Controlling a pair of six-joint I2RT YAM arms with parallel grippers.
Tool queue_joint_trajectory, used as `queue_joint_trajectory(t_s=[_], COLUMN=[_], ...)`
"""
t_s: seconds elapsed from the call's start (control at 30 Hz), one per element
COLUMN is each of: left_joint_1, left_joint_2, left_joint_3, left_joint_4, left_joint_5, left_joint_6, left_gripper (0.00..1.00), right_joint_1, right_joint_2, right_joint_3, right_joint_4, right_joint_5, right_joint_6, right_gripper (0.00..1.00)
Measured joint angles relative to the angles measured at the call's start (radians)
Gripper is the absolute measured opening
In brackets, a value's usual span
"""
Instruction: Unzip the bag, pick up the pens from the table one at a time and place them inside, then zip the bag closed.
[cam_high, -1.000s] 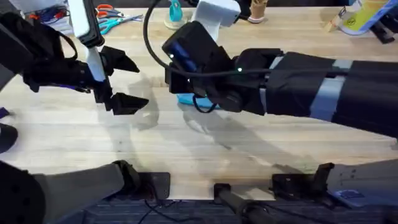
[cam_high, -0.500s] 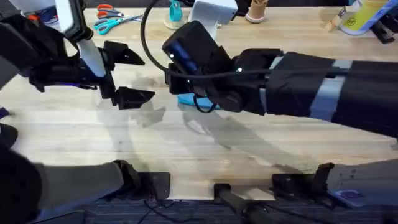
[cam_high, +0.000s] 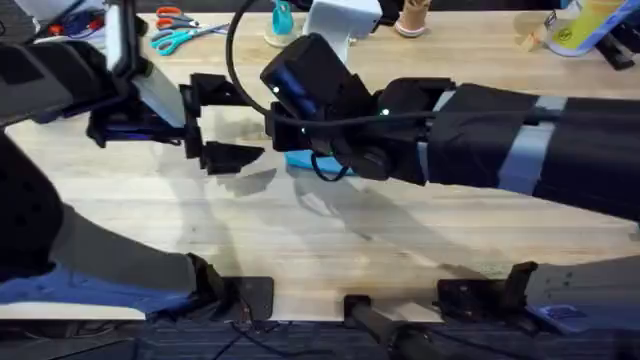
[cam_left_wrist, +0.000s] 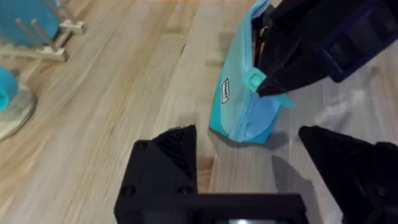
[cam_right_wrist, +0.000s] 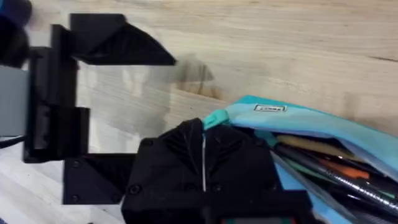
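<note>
Overhead: left gripper (cam_high: 222, 122) spread wide, empty, beside the bag (cam_high: 310, 160). Right gripper (cam_right_wrist: 203, 144) pinched on zip pull (cam_right_wrist: 216, 118); pens (cam_right_wrist: 323, 165) inside, bag unzipped.

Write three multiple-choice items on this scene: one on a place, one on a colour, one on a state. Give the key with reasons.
1. The scissors lie:
A. at the table's far edge
B. inside the bag
C. beside the arm bases

2. The bag is:
A. red
B. light blue
C. green

3. The left gripper is:
A. shut on the bag
B. shut on a pen
C. open

Key: 1 A, the overhead view shows them at the far edge; 2 B, both wrist views show light blue fabric; 3 C, its fingers stand wide apart, holding nothing.
</note>
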Motion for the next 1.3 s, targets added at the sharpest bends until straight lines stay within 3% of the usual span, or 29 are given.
queue_joint_trajectory(t_s=[0.2, 0.33, 0.57, 0.9, 1.3], left_joint_1=[-0.083, -0.113, -0.146, -0.213, -0.273], left_joint_2=[0.039, 0.066, 0.091, 0.091, 0.091], left_joint_3=[0.0, 0.0, 0.0, 0.0, 0.0], left_joint_4=[0.046, 0.089, 0.143, 0.175, 0.271], left_joint_5=[0.01, 0.013, 0.012, -0.002, -0.013], left_joint_6=[0.036, 0.037, -0.014, -0.032, -0.145], left_gripper=[0.995, 0.995, 0.994, 0.995, 0.983], right_joint_1=[0.0, 0.0, 0.0, 0.0, 0.0], right_joint_2=[0.0, 0.0, 0.0, 0.0, 0.0], right_joint_3=[0.0, 0.0, 0.0, 0.0, 0.0], right_joint_4=[0.0, 0.0, 0.0, 0.0, 0.0], right_joint_5=[0.0, 0.0, 0.0, 0.0, 0.0], right_joint_6=[-0.003, -0.003, -0.003, -0.003, -0.003], right_gripper=[0.03, 0.03, 0.03, 0.03, 0.03])
